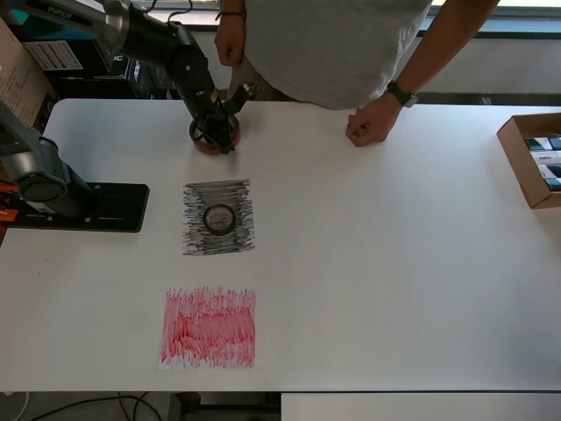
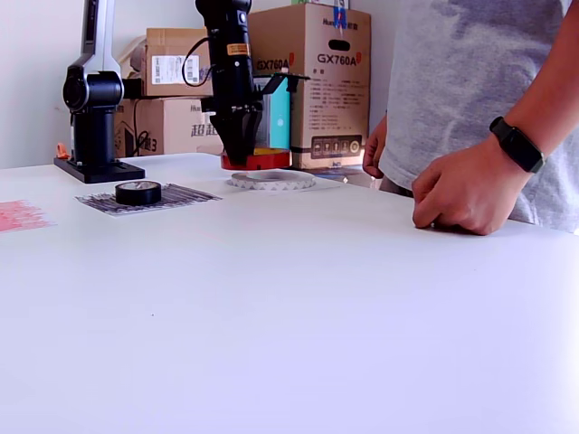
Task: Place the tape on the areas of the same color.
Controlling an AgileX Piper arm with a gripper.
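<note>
My gripper (image 1: 216, 132) is at the table's far edge in the overhead view, shut on the dark-red tape roll (image 1: 213, 143). In the exterior view the gripper (image 2: 241, 155) holds the red roll (image 2: 262, 161) just over or behind the flat translucent white roll (image 2: 271, 180); I cannot tell whether they touch. The white roll is hidden in the overhead view. The small black roll (image 1: 219, 217) lies on the black-scribbled sheet (image 1: 195, 237), which the exterior view also shows (image 2: 176, 195) with the black roll (image 2: 137, 192) on it. The red-scribbled sheet (image 1: 209, 327) lies bare nearer the front edge. A white sheet does not stand out against the white table.
A person leans on the table with a fist (image 1: 372, 124) to the overhead view's right of the gripper. A second arm's base (image 1: 83, 206) stands at the left. An open cardboard box (image 1: 535, 158) sits at the right edge. Cartons (image 2: 312, 81) are stacked behind the table.
</note>
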